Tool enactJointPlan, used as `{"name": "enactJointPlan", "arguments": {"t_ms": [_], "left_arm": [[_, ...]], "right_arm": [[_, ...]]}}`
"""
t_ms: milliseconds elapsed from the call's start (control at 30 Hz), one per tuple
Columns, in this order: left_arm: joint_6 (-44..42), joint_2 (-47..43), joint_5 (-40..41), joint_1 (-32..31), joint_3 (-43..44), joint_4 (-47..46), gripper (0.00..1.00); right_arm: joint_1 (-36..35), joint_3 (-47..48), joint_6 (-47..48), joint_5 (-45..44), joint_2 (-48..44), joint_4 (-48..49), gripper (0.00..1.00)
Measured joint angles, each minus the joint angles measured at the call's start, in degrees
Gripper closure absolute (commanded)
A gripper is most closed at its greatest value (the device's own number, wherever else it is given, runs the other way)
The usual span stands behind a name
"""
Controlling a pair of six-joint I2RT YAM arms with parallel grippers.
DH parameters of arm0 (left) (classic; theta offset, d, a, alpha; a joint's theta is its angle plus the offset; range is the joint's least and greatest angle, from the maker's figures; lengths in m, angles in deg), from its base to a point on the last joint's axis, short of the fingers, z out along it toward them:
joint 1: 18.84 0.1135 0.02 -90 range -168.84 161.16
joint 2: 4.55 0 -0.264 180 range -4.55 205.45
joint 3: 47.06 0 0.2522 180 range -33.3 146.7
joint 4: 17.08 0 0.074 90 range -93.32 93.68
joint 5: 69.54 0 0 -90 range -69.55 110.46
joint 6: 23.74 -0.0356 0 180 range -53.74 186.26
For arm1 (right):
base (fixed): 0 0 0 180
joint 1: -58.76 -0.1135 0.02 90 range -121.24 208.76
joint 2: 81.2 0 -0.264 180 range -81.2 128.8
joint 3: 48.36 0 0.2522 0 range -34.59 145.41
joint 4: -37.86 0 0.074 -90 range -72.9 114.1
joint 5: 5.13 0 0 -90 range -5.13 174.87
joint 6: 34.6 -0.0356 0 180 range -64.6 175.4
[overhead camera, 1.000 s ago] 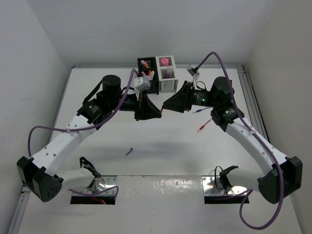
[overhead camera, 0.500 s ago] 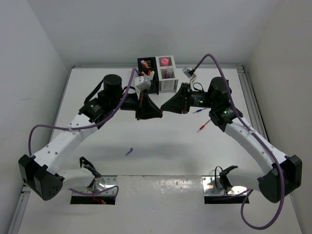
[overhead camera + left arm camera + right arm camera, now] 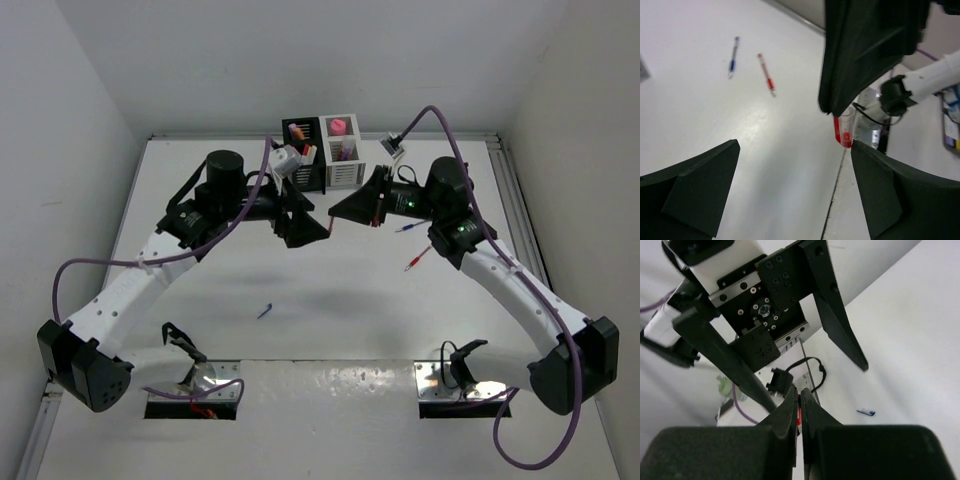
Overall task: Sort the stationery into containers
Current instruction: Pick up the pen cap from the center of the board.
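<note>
Pinching a red pen [image 3: 842, 131]: right tool [image 3: 800, 392] is pressed together on it, mid-air just in front of the holders [image 3: 345, 176]. Left tool [image 3: 794, 145] spread wide, empty, fingers [image 3: 700, 185] either side of the pen. Can't tell how deep the grip sits. Risks, my read: shallow grip lets the pen pivot or slip on a fast swing to the holders. Left fingers sit close enough to clip the pen or right tool if either arm moves without backing off. Tilted pen could jam on a rim or on what's already inside. Not sorted yet: blue pen [image 3: 408, 228], second red pen [image 3: 418, 258], blue bit [image 3: 264, 311] on the counter [image 3: 350, 320].
</note>
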Motion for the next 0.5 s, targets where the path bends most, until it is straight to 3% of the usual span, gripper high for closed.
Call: {"name": "enactJointPlan", "arguments": {"t_ms": [267, 400, 467, 500], "left_arm": [[-2.4, -3.3, 16.2, 1.3, -0.9, 3.4, 0.00], [-1.8, -5.5, 15.6, 1.5, -1.9, 1.9, 0.01], [-1.4, -5.0, 13.1, 1.1, -1.9, 0.8, 0.11], [-1.1, -4.6, 11.9, 0.9, -1.9, 0.3, 0.22]], "right_arm": [[-0.1, 1.4, -7.3, -12.5, 2.1, -4.6, 1.00], [-0.7, 3.8, -9.8, -17.9, 2.5, -8.9, 1.00], [-0.8, 4.7, -10.9, -19.6, 2.7, -10.3, 1.00], [-0.9, 5.0, -11.4, -20.2, 2.9, -10.8, 1.00]]}}
